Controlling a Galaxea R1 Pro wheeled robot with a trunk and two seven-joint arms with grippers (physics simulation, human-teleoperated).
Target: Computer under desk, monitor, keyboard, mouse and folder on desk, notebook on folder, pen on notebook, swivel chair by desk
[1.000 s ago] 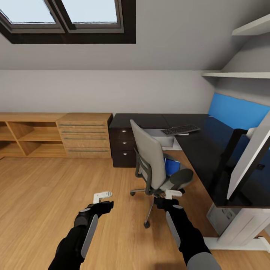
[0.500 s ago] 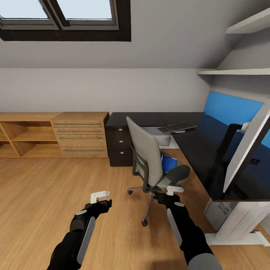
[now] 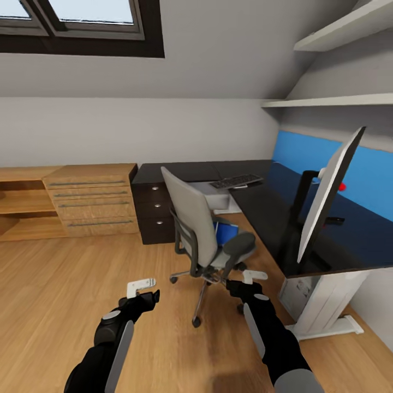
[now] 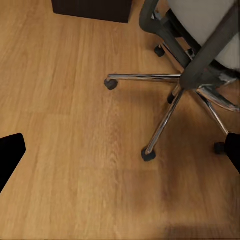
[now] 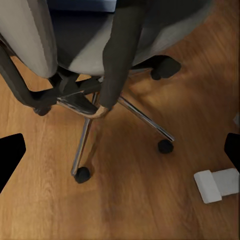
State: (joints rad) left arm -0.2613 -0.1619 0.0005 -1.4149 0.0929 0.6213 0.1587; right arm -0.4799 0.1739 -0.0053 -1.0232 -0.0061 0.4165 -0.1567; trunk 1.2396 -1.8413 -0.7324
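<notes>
The chair [image 3: 204, 229], with a blue folder [image 3: 225, 233] on its seat, stands on the floor by the counter [image 3: 284, 218] that holds the monitor [image 3: 327, 191] and keyboard [image 3: 237, 180], while both left gripper [image 3: 141, 285] and right gripper [image 3: 252, 276] hang wide open and empty.

Both arms are glossy black and rounded, each with a long light-grey panel running down the forearm and a small grey oval cap near the wrist. The left gripper [image 3: 141, 286] and the right gripper [image 3: 252, 275] have black bases and black fingers. A grey rounded joint shows on the right arm at the near edge.
</notes>
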